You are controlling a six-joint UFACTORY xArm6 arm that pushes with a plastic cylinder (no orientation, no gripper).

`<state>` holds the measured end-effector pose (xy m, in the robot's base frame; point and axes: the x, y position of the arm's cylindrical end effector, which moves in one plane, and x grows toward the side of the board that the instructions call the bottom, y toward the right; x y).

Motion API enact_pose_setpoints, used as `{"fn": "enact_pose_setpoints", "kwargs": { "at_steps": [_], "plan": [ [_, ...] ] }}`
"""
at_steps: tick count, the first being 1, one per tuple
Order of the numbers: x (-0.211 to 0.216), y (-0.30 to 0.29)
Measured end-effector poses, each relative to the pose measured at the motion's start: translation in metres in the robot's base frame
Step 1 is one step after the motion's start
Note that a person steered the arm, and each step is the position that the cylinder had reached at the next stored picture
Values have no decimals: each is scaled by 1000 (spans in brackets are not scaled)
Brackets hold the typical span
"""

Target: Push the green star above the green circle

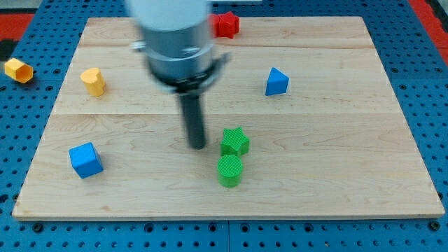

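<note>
You have eight blocks in view. Count two green: one green star (235, 141) and one green circle (229, 171). Count two blue: one blue cube (86, 160) and one blue triangular block (276, 82). Count two yellow: one yellow heart (92, 81) and one yellow hexagon (19, 70). Count two red: one red star and one block (226, 24) whose shape cannot be confirmed. Seven blocks sit on the single tabletop (350, 140); one, the yellow hexagon, lies off it.
</note>
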<state>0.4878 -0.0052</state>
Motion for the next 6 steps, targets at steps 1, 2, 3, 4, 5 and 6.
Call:
{"fn": "enact_pose_setpoints", "kwargs": {
  "at_steps": [1,2,3,4,5,6],
  "plan": [
    [-33,86],
    [-56,114],
    [-52,205],
    [6,172],
    [27,116],
    [6,79]
  ]
}}
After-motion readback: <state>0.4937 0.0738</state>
